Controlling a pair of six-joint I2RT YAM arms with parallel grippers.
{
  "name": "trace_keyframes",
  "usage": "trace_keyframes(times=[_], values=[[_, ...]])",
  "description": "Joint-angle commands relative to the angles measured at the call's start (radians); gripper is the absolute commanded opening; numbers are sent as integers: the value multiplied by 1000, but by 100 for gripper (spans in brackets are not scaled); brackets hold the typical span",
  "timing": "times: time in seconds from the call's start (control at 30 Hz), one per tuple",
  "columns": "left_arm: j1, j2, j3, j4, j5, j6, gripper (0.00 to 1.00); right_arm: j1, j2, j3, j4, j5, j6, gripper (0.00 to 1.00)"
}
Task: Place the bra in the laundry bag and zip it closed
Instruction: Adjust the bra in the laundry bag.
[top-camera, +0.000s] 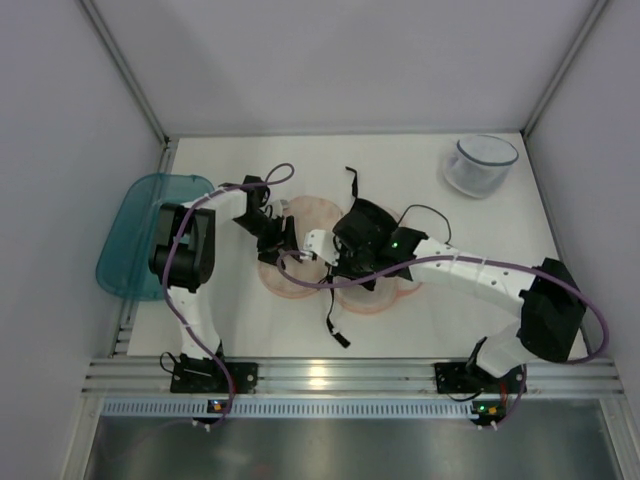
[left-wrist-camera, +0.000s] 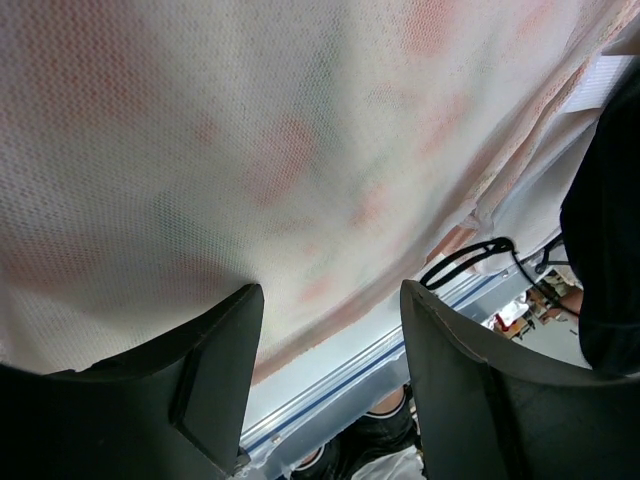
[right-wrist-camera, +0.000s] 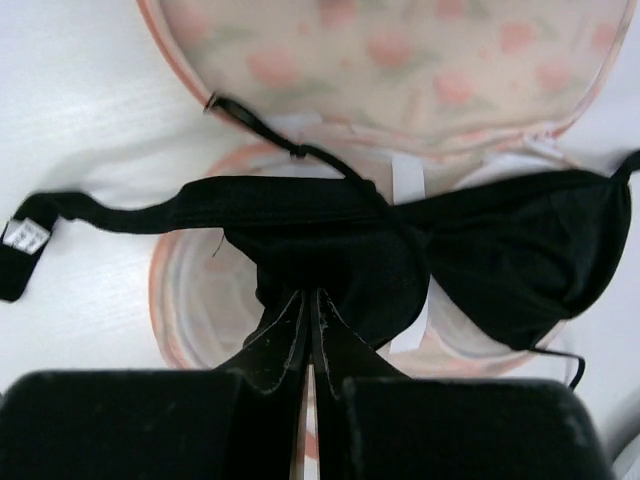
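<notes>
Right wrist view: right pincer (right-wrist-camera: 310, 300) clenched on the bra (right-wrist-camera: 480, 240), which is draped across the open laundry bag (right-wrist-camera: 400, 60). Left pincer (left-wrist-camera: 330, 300) is spread beside the bag's lid. The strap (right-wrist-camera: 100, 210) trailing onto the counter (right-wrist-camera: 80, 100) could later jam the zip.

Two arms, both the same build: white link shells between chunky black joint housings. The left arm (top-camera: 188, 255) has a fat black motor block, and the right arm (top-camera: 470, 272) has its twin. A purple cable (top-camera: 600, 318) trails along each one. There's a green light (top-camera: 397, 242) glowing on the right wrist. Black base plates (top-camera: 205, 375) sit at the rail. Up close, the left tool (left-wrist-camera: 330, 290) shows broad, matte charcoal fingers (left-wrist-camera: 200, 390). The right tool (right-wrist-camera: 310, 300) has slim black fingers (right-wrist-camera: 280, 345), lightly scuffed.
</notes>
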Motion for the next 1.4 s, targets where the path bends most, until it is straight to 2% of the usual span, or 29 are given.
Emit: trace_keyframes(times=[0.0, 0.17, 0.4, 0.47, 0.5, 0.53, 0.6, 0.63, 0.73, 0.9, 0.97, 1.07, 1.1, 1.17, 1.2, 1.23, 1.3, 1.33, 1.37], values=[[3, 90, -28, 74, -193, 76, 65, -46, -36, -83, -44, -56, -60, 0], [3, 91, -25, 68, -195, 79, 65, -55, -38, -145, -55, -94, -105, 0], [3, 93, -22, 60, -190, 88, 64, -54, 33, -118, -98, -186, -93, 0], [3, 81, -25, 61, -166, 96, 65, -54, 32, -105, -107, -191, -82, 7], [3, 73, -31, 61, -125, 99, 66, -54, 18, -92, -104, -193, -62, 13], [3, 62, -36, 61, -82, 107, 67, -54, 7, -82, -106, -197, -53, 23], [3, 15, -44, 74, 0, 117, 68, -67, -23, -33, -121, -222, -12, 29], [1, -5, -44, 81, 68, 130, 69, -74, -36, -16, -122, -235, 7, 38], [1, -106, -34, 98, 113, 148, 73, -123, -99, 42, -119, -304, 71, 49], [1, -281, -30, 98, 110, 167, 80, -205, -186, 94, -109, -369, 140, 53], [0, -335, -36, 100, 53, 188, 83, -234, -189, 88, -115, -372, 137, 57], [0, -419, -66, 98, 58, 269, 82, -271, -188, 42, -107, -386, 136, 53], [-3, -451, -97, 100, 63, 336, 82, -290, -177, 36, -107, -406, 151, 51], [-50, -561, -160, 97, 35, 436, 81, -301, -157, 24, -107, -426, 175, 48], [-84, -603, -188, 98, -30, 541, 78, -316, -128, 18, -104, -452, 191, 46], [-173, -690, -221, 98, -75, 594, 77, -330, -113, 11, -98, -472, 206, 45], [-282, -773, -329, 98, -189, 709, 71, -386, -64, -2, -87, -540, 257, 41], [-390, -845, -362, 98, -224, 734, 69, -412, -53, -6, -83, -576, 274, 41], [-443, -878, -423, 98, -250, 751, 68, -475, -44, -16, -64, -605, 316, 41]])
